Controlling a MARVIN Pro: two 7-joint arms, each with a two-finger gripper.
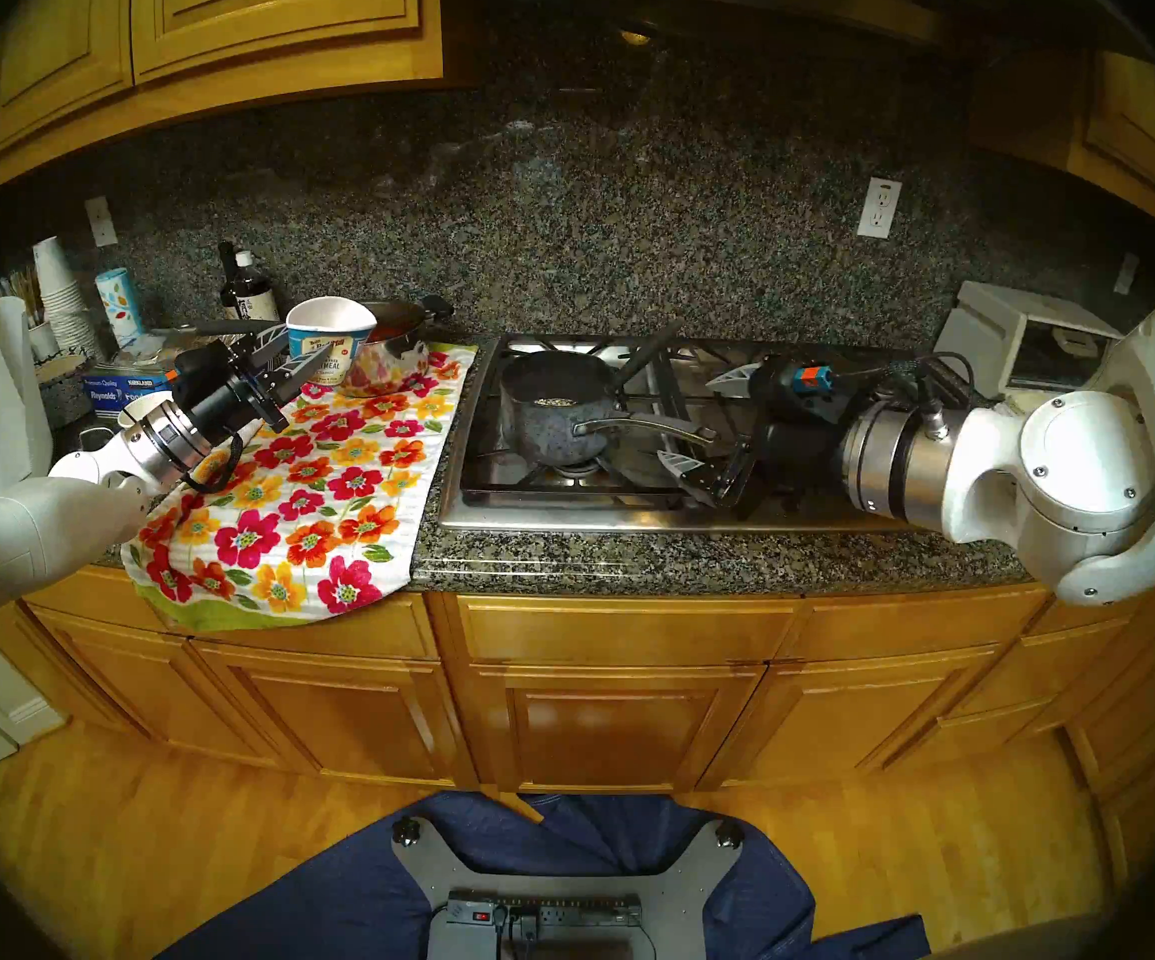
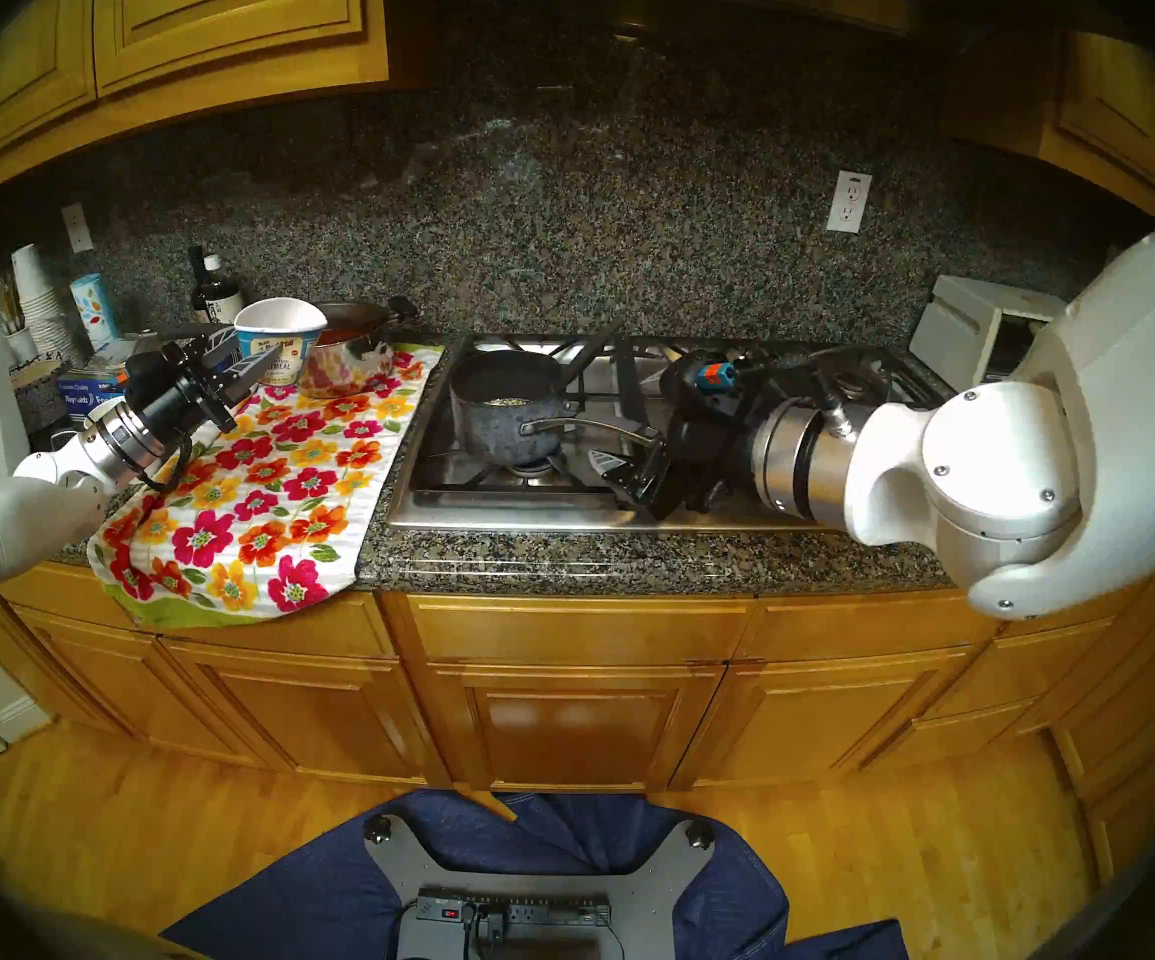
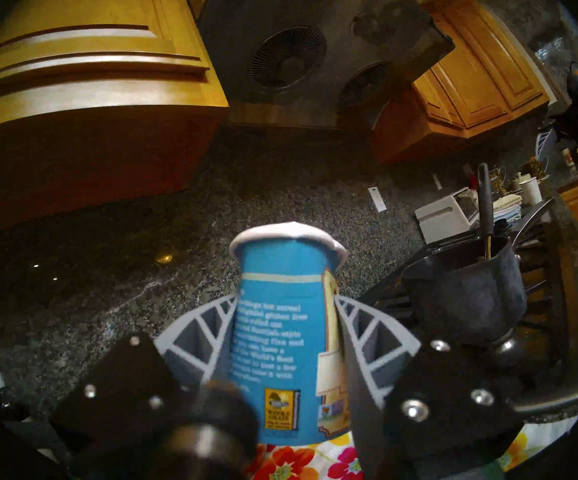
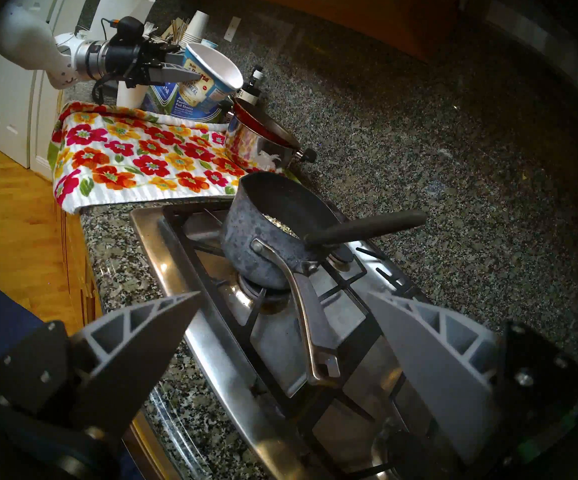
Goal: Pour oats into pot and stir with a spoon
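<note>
My left gripper [image 1: 304, 350] is shut on the blue oatmeal cup [image 1: 329, 328], squeezing its sides. It holds the cup slightly tilted over the back of the floral towel; its white inside shows no flakes. The cup is in the middle of the left wrist view [image 3: 280, 330]. The dark speckled saucepan [image 1: 547, 425] sits on the front left burner, with pale oats [image 1: 554, 402] at its bottom. The black spoon [image 1: 651, 349] stands in it, handle leaning back right. My right gripper [image 1: 699, 422] is open and empty at the end of the saucepan's curved handle [image 4: 301, 295], one finger on each side, not touching.
A shiny steel pot [image 1: 388, 356] with a reddish inside stands right behind the cup on the floral towel [image 1: 325, 494]. A dark bottle [image 1: 246, 287], stacked white cups [image 1: 59, 293] and a foil box [image 1: 117, 387] crowd the back left. A white box [image 1: 1018, 342] sits right of the stove [image 1: 561, 515].
</note>
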